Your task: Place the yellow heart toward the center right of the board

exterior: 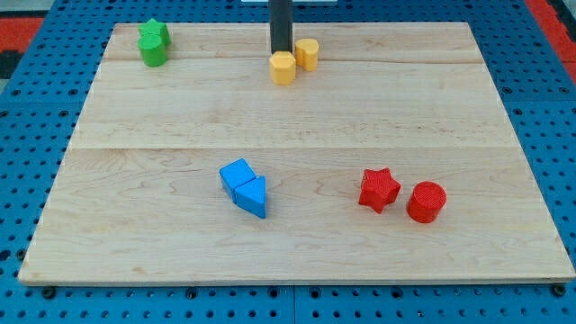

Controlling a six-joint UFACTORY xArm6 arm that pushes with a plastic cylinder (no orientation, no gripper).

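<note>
We see our tip at view's top centre, touching yellow block from behind. Second yellow block just beside. The second is heart. No fingers on rod.

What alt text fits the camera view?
My tip sits at the wooden board's top edge, behind two yellow blocks; green blocks top left, blue blocks and red blocks near the bottom.
</note>
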